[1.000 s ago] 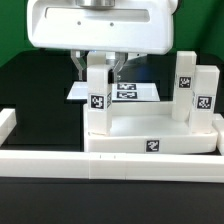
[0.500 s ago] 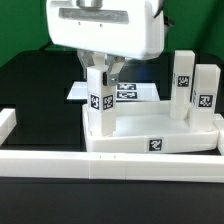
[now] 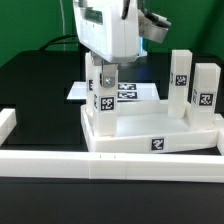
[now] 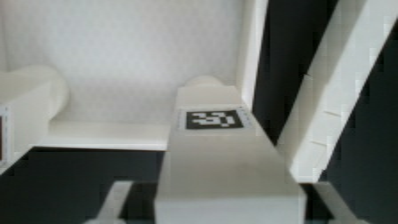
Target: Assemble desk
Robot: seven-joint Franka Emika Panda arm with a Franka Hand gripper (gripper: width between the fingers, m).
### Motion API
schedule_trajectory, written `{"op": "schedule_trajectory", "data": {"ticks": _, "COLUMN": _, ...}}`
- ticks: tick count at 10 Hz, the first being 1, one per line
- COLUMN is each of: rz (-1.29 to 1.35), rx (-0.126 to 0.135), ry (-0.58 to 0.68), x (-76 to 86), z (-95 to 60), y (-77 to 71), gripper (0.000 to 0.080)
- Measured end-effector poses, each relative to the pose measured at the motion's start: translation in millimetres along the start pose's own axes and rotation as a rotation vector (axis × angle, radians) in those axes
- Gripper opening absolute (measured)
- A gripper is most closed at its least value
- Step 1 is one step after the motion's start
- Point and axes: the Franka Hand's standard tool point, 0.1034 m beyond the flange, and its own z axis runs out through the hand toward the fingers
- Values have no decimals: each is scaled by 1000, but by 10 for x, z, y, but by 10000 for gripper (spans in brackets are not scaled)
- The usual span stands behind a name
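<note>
Here, tool (image 3: pixel 104 72) grips leg (image 3: pixel 101 100), tabletop (image 4: pixel 107 60) beneath

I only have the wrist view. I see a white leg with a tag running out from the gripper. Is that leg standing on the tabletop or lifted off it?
Observer: The held leg stands upright on the tabletop, at its corner on the exterior view's left. The gripper is closed on its upper part.
Operator: Any other legs up?
Observer: Three, all upright: two on the exterior view's right side of the tabletop, and one at the rear left, behind the held leg.
Operator: What's behind the tabletop?
Observer: The marker board, lying flat on the table.
</note>
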Motion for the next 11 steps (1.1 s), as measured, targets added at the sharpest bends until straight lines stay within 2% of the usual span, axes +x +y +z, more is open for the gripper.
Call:
{"op": "schedule_trajectory", "data": {"ticks": 2, "rz": -36, "rx": -1, "ry": 0, "x": -1, "z": 0, "y": 1, "gripper": 300}}
{"op": "schedule_trajectory", "data": {"ticks": 3, "rz": -50, "rx": -1, "ry": -1, "x": -2, "z": -2, "y": -3, "gripper": 482}}
{"op": "schedule_trajectory", "data": {"ticks": 4, "rz": -126, "rx": -3, "ry": 2, "x": -2, "z": -4, "y": -6, "gripper": 610}}
{"op": "schedule_trajectory", "data": {"ticks": 5, "rz": -223, "rx": -3, "ry": 2, "x": -7, "z": -4, "y": -9, "gripper": 610}}
{"op": "schedule_trajectory", "data": {"ticks": 6, "rz": -323, "rx": -3, "ry": 1, "x": -19, "z": -2, "y": -12, "gripper": 643}}
{"op": "schedule_trajectory", "data": {"ticks": 11, "rz": -830, "rx": -9, "ry": 10, "x": -59, "z": 7, "y": -35, "gripper": 649}}
